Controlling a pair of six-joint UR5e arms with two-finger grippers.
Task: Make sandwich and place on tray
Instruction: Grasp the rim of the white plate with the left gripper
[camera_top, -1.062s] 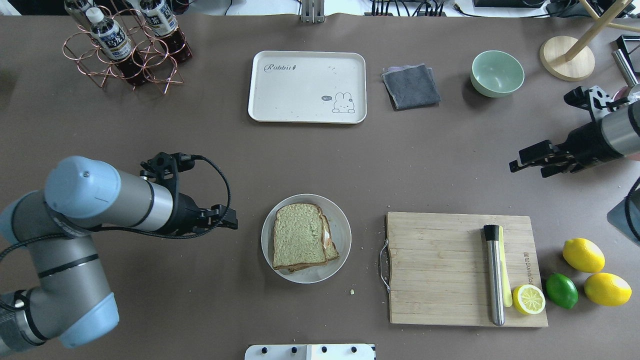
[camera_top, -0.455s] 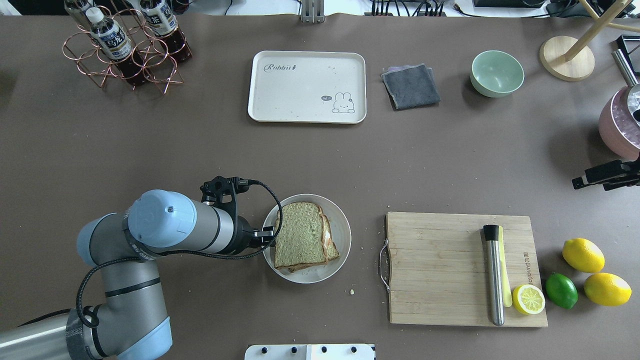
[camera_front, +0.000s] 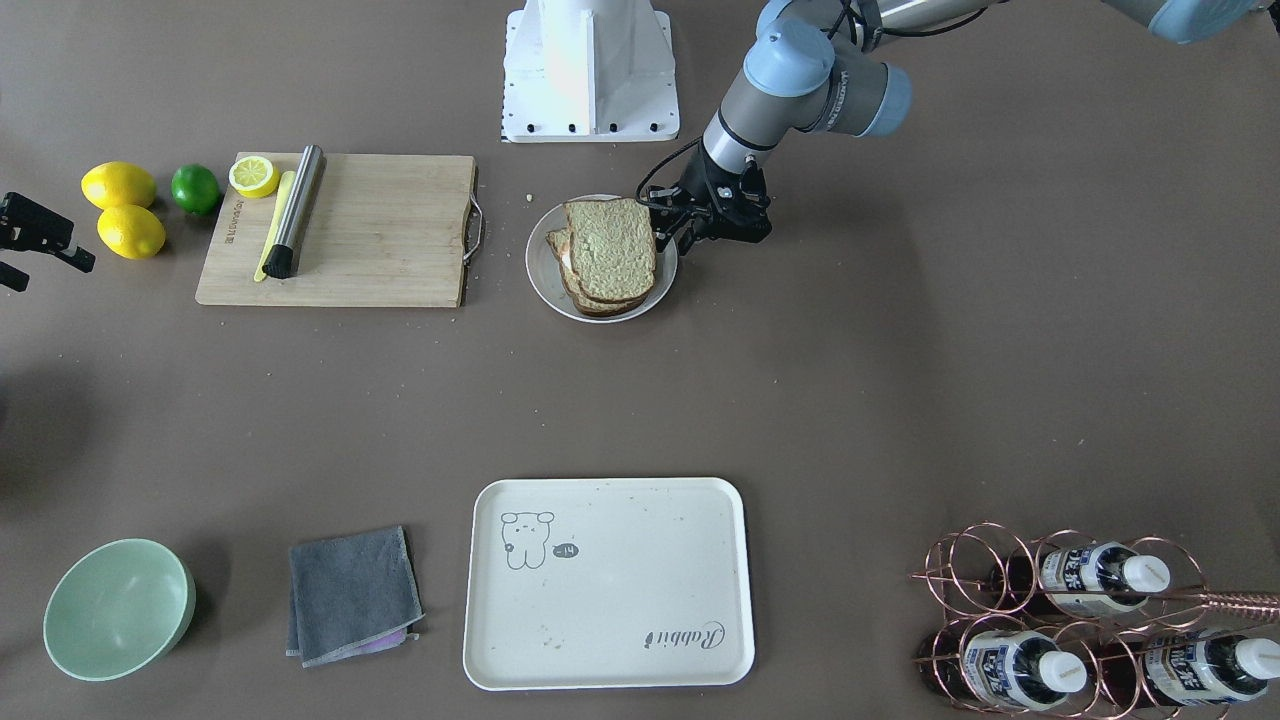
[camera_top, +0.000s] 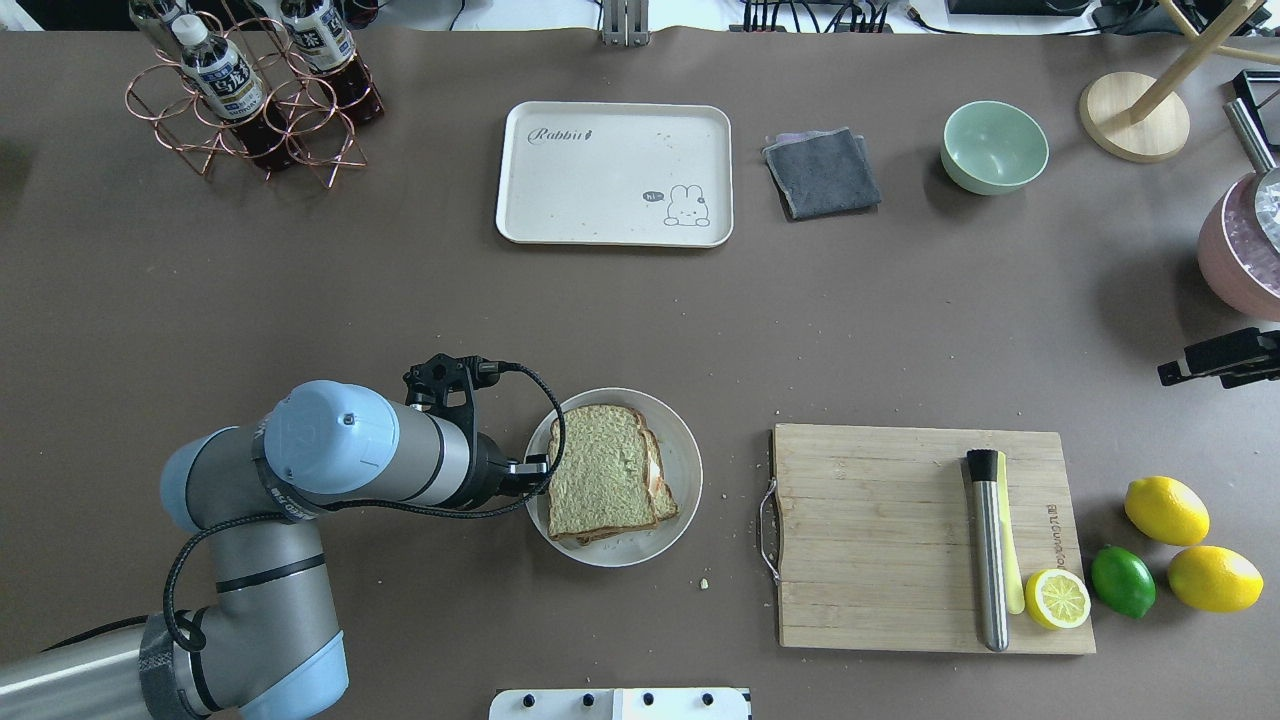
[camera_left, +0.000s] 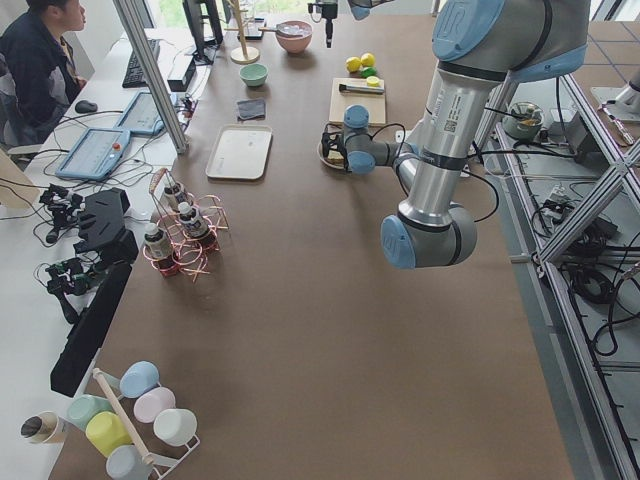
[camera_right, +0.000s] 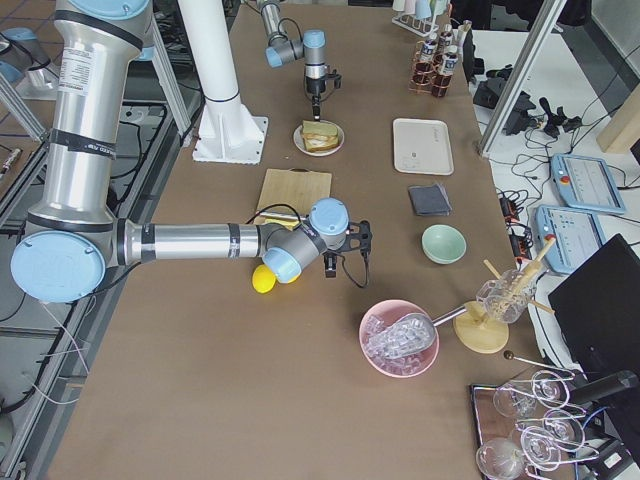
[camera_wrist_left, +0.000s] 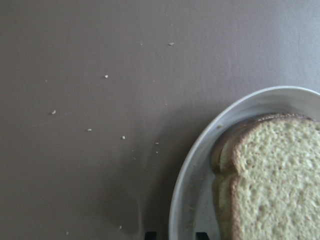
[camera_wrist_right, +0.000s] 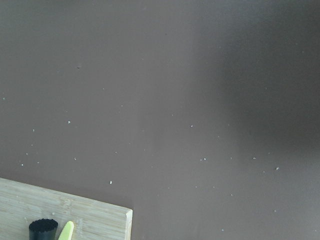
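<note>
Left gripper (camera_top: 540, 476): is reaching in low from the robot's left and is hovering at the left rim of the plate (camera_top: 686, 470). It is by far the nearer of the two to the food.
Left fingers (camera_wrist_left: 150, 234): are standing a little apart and are clasping nothing. In the wrist view the plate's rim is running up between the two tips, one tip outside over the table and one inside over the plate.
Sandwich (camera_top: 600, 480): is lying flat on the plate, directly to the right of those fingers and just beside them. No contact is showing. The lower slice is peeking out on the far, right-hand side, with egg white at that edge.
Long axis: the top slice is running slightly longer away from the robot than across, so one long crust edge is facing the fingertips broadside.
Tray (camera_top: 600, 190): is lying across the table, well apart from the plate and roughly straight ahead of it. The sandwich is not yet on it.
Right gripper (camera_top: 1215, 360): is hanging over the table, well in from its right edge, beyond the cutting board (camera_top: 870, 540), with its fingers parted and carrying nothing.
Coming move (judgement): the left arm is looking set to take the plate's rim or the near crust, then carry it forward.
</note>
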